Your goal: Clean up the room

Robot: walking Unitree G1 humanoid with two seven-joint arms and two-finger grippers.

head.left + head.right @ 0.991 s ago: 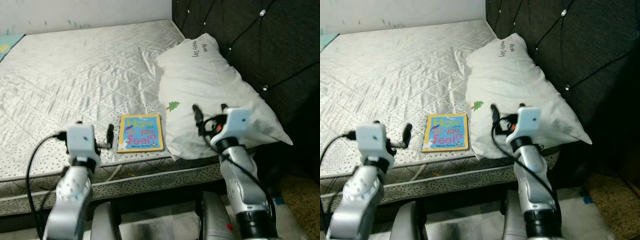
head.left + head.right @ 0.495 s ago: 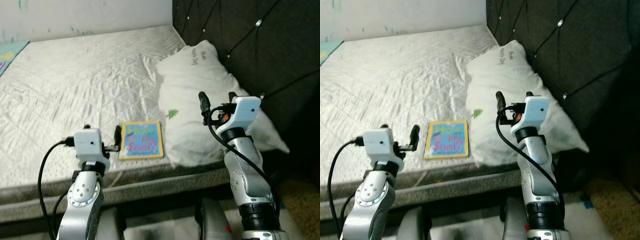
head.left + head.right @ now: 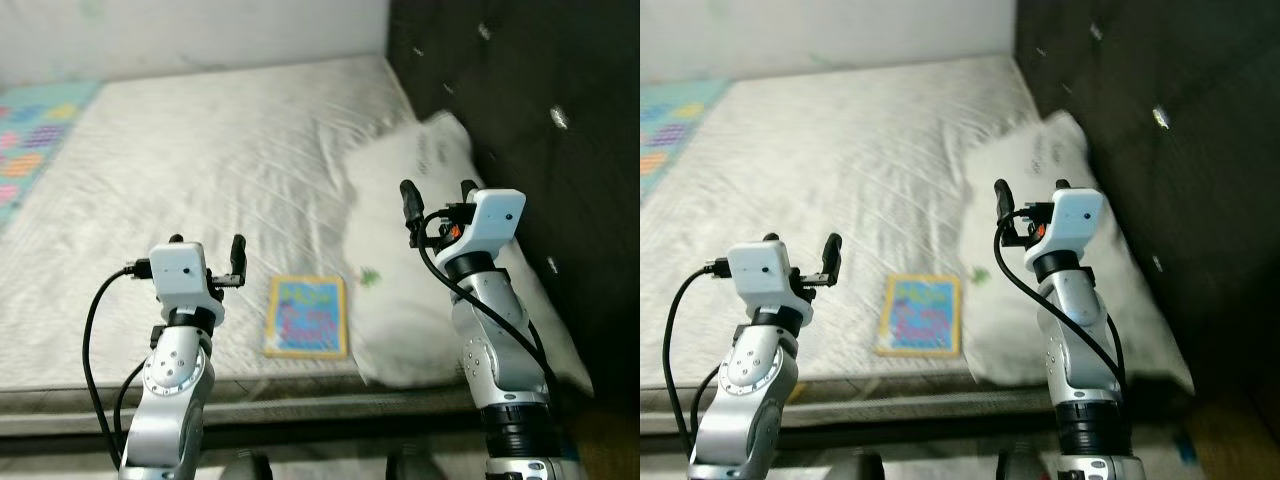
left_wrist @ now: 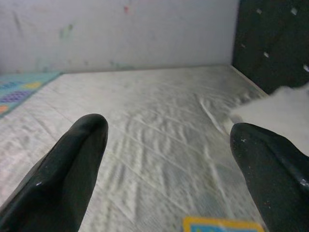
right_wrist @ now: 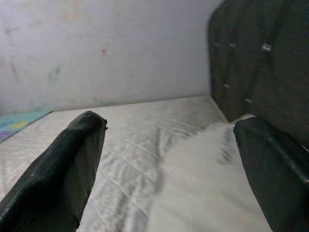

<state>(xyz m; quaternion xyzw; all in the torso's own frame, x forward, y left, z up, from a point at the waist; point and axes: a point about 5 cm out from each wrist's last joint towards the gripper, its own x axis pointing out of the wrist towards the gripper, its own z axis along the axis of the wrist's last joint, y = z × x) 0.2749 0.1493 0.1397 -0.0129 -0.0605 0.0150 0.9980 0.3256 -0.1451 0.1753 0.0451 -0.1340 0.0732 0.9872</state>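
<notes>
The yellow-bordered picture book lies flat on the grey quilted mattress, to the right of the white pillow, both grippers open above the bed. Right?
Not quite. In the left eye view the yellow-bordered picture book lies left of the white pillow, on the grey quilted mattress. The left gripper and right gripper are open.

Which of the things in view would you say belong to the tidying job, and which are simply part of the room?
For the job:
- book, lying flat on the mattress beside the pillow
- pillow, against the headboard
- left gripper and right gripper, both open, holding nothing

Just there:
- mattress
- dark headboard
- colourful mat beyond the mattress
- wall
</notes>
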